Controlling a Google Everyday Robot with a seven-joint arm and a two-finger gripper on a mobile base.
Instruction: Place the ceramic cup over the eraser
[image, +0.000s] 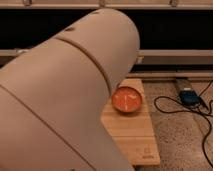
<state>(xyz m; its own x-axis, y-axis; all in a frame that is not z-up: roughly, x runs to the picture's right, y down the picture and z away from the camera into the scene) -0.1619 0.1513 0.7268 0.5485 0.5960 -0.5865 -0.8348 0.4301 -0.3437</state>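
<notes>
the arm (65, 95) fills the left and middle of the view, a big pale cylinder running from 7 o'clock up to 1 o'clock, seams and small dark holes on its shell. it sits so close to the camera that it blocks most of the scene, probably because it is swung across the lens on its way to reach down. the claw is not in view at all; it lies somewhere past the arm's bulk, and whether it is released or clenched cannot be told.

right of the arm, near the centre, a wooden worktop (137, 135) shows as a light strip. on it at about 3 o'clock from centre rests the orange bowl (126, 99), its left edge cut off by the arm. the cup and the eraser are not visible; they may well lie on the hidden part of the worktop.

further right, at 3 to 4 o'clock, black cables (172, 106) loop over the speckled floor (185, 140) to a small dark box (189, 96), kept off the worktop.
</notes>
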